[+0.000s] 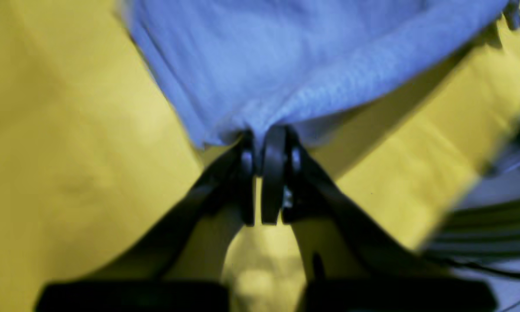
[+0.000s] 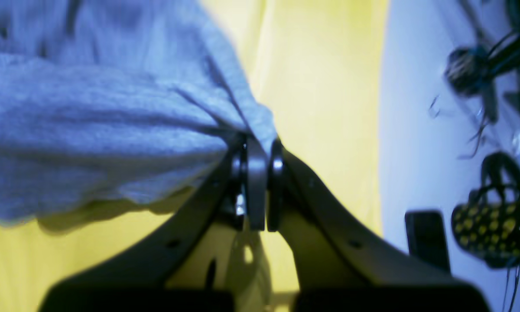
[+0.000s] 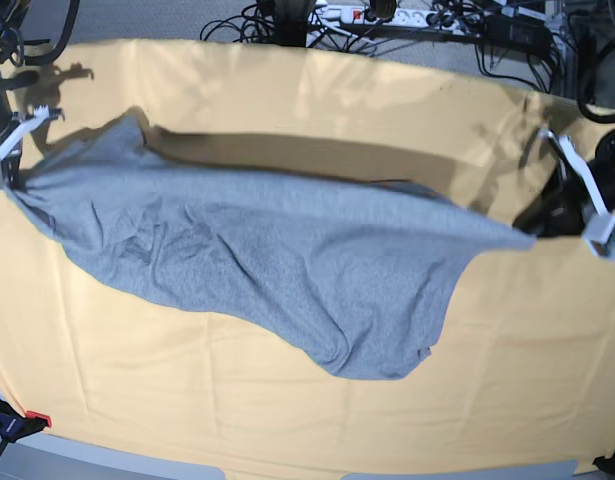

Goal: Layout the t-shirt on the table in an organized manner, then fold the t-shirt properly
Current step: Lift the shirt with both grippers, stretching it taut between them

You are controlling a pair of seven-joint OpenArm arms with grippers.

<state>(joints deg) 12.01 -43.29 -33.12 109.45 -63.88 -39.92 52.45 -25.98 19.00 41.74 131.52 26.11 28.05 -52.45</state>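
Each gripper, left (image 1: 264, 143) and right (image 2: 260, 149), pinches one end of the soft grey cotton t-shirt (image 3: 287, 270), stretched above the yellow-orange cloth-covered table (image 3: 287, 420).

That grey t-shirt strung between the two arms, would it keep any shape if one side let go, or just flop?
Probably flop: the t-shirt hangs loosely below a nearly straight edge between the left gripper and right gripper, wrinkled in places. It seems light, since small pinches at two corners carry it. On the table it would likely bunch when pushed rather than slide flat.
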